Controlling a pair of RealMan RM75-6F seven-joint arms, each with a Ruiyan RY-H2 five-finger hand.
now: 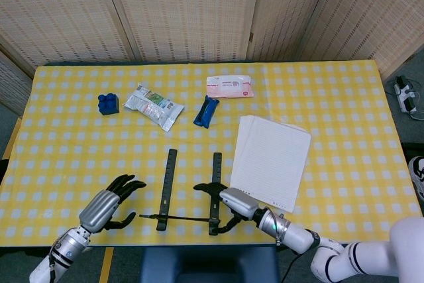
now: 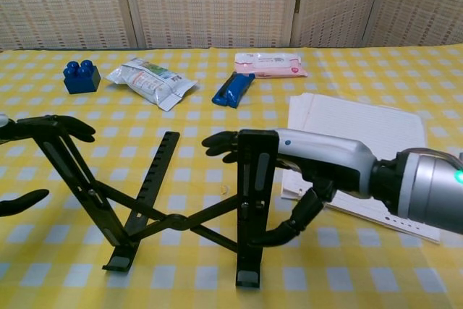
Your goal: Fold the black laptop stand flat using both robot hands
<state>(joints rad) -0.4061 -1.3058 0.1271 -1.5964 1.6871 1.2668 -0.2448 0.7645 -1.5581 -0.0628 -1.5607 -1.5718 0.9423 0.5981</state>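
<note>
So we start w/ the black laptop stand (image 2: 173,208): it sits unfolded near the front edge of the checked surface (image 1: 344,97), two rails apart, crossed struts joining them low down. In the chest view the rails stand tilted up, so it's clearly not flat yet.

How we'd do this step well, as a judgement: get both hands set before pushing. Squeeze the two rails toward each other evenly so the crossed struts scissor shut, w/o twisting the frame. Keep fingertips clear of the strut crossing, since that looks like a pinch spot. Push low and level so the stand doesn't skid or tip.

Our right hand (image 2: 289,179) is at the stand's right rail. Fingers reach across the rail's top, thumb curls under toward its lower part. It is still nearly fully open, not closing round the rail.

Our left hand (image 1: 109,202) is just beside the left rail, on its outer side. Fingers are spread, thumb apart, nothing in it. In the chest view its fingertips (image 2: 76,128) lie by the rail's top end; touching or not, we can't tell.

Next to the stand's right lies a white notepad (image 1: 271,157).
</note>
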